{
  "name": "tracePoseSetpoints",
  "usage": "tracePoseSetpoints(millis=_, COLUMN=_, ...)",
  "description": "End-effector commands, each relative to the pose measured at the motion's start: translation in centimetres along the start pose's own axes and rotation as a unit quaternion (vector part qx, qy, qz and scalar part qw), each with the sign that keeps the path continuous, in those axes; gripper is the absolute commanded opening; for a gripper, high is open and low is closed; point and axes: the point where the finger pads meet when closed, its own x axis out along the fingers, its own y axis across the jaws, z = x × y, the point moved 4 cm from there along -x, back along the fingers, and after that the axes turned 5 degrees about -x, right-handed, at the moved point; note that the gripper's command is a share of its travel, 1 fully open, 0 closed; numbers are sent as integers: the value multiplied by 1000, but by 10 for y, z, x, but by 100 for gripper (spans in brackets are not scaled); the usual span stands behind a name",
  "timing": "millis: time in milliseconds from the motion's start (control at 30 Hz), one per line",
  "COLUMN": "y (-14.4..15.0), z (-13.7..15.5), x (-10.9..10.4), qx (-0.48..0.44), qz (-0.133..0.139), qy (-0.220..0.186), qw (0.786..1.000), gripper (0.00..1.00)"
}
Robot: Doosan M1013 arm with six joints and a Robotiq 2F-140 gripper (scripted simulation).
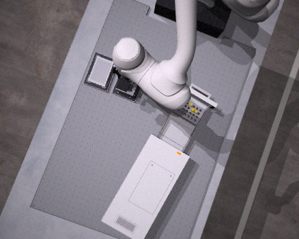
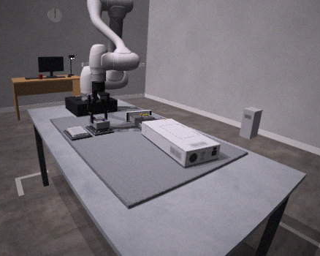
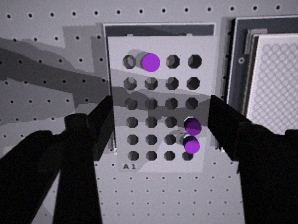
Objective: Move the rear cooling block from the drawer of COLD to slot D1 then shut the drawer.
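Note:
My gripper point(image 2: 99, 120) point(image 3: 160, 108) is shut on the rear block point(image 2: 101, 124) point(image 3: 162, 72), its fingers on opposite sides. The block is over slot D1 point(image 1: 124, 96) point(image 3: 160, 30), apparently a little above it; its underside is hidden. Three purple tubes, one near the top edge point(image 3: 150, 62) and two at lower right point(image 3: 192, 126) point(image 3: 192, 145), stand in its bores. The cooler COLD point(image 1: 140, 191) point(image 2: 180, 135) has its drawer point(image 1: 176, 131) open and its lamp point(image 1: 179, 153) lit orange. The front block point(image 1: 196, 117), with three yellow tubes point(image 1: 192, 109), sits at the handle end.
Slot D2, beside D1, holds a white slab point(image 1: 100, 70) point(image 2: 77, 132) point(image 3: 277, 85) with a patterned top. The drawer's upright front point(image 1: 203, 97) point(image 2: 139, 113) stands at its outer end. The arm's black base point(image 1: 195, 17) point(image 2: 75, 106) is at the table's far end.

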Motion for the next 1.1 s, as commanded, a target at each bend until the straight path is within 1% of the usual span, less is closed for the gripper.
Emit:
tracePoseSetpoints(millis=0, y=1, z=1, x=2, qx=0, qz=1, qy=0, qw=1000, gripper=10)
tracePoseSetpoints(millis=1067, y=1, z=1, x=7, qx=0, qz=1, qy=0, qw=1000, gripper=10)
